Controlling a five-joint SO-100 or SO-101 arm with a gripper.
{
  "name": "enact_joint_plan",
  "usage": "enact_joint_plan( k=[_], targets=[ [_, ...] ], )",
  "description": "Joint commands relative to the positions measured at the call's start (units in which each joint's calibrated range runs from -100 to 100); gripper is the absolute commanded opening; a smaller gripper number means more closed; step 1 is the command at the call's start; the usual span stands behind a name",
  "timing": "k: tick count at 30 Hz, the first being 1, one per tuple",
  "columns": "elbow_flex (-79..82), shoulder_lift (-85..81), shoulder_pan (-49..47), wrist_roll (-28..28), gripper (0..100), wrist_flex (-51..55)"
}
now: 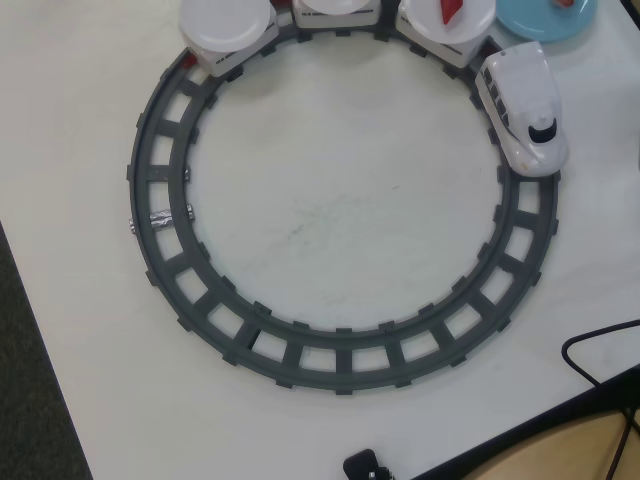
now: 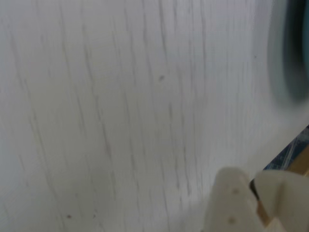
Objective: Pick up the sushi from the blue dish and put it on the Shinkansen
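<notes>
In the overhead view the white Shinkansen (image 1: 522, 105) stands on the right side of the round grey track (image 1: 160, 215), nose toward the bottom. Its cars behind it carry round white plates (image 1: 228, 22). The blue dish (image 1: 530, 22) is cut off at the top right corner. A small reddish-orange bit (image 1: 563, 3) lies on it at the frame's edge, probably the sushi, mostly out of view. My gripper does not show in the overhead view. In the wrist view my gripper (image 2: 251, 181) is at the bottom right, jaws together and empty, above bare white table. A blurred blue-grey shape (image 2: 294, 53) at the right edge may be the dish.
A solid red pointed piece (image 1: 452, 10) lies on the plate of the car just behind the train. A black cable (image 1: 590, 350) runs over the table's lower right corner. The table edge and dark floor (image 1: 25, 400) run down the left. A small black object (image 1: 365, 466) sits at the bottom edge.
</notes>
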Motion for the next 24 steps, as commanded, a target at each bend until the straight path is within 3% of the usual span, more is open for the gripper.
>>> enact_joint_plan(
  k=[1,24],
  targets=[
    [1.54,-4.98,0.16,0.17,1,0.60],
    [1.54,-4.98,-0.46,-0.09,2,0.77]
  ],
)
